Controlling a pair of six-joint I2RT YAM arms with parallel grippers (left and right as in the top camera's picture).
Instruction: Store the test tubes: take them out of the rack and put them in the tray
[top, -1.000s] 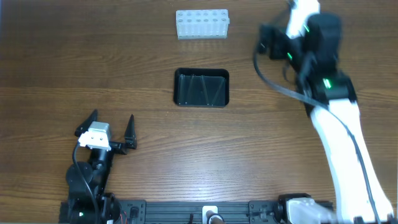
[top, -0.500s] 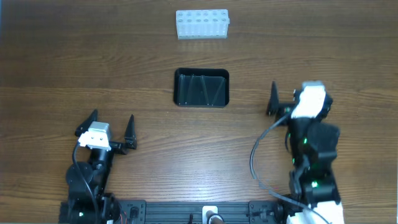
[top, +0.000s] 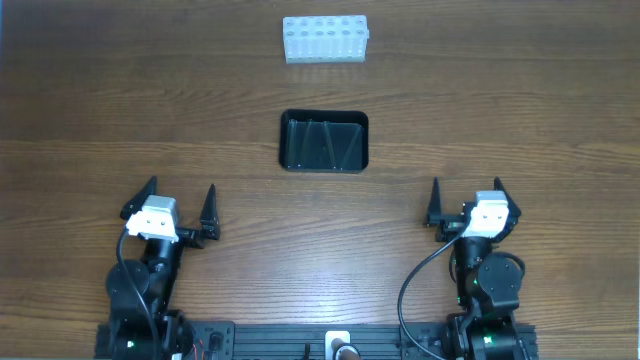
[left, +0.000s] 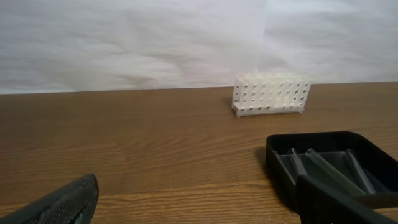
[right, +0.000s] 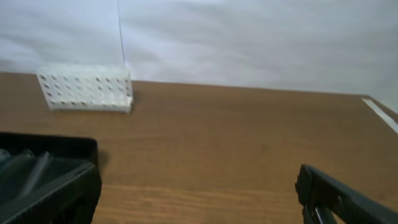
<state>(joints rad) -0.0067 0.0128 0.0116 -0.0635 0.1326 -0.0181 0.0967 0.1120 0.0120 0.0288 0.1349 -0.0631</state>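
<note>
Looks done or nearly so: three test tubes (top: 312, 138) lying in the tray (top: 283, 142), with seemingly none left in the rack (top: 325, 39) beyond the tray. Left gripper (top: 180, 190) and right gripper (top: 466, 186) spread wide, empty, well apart from the tray.

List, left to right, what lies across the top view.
left pincer → tray → right pincer. The rack spans the same stretch as the tray, so it is left out.
</note>
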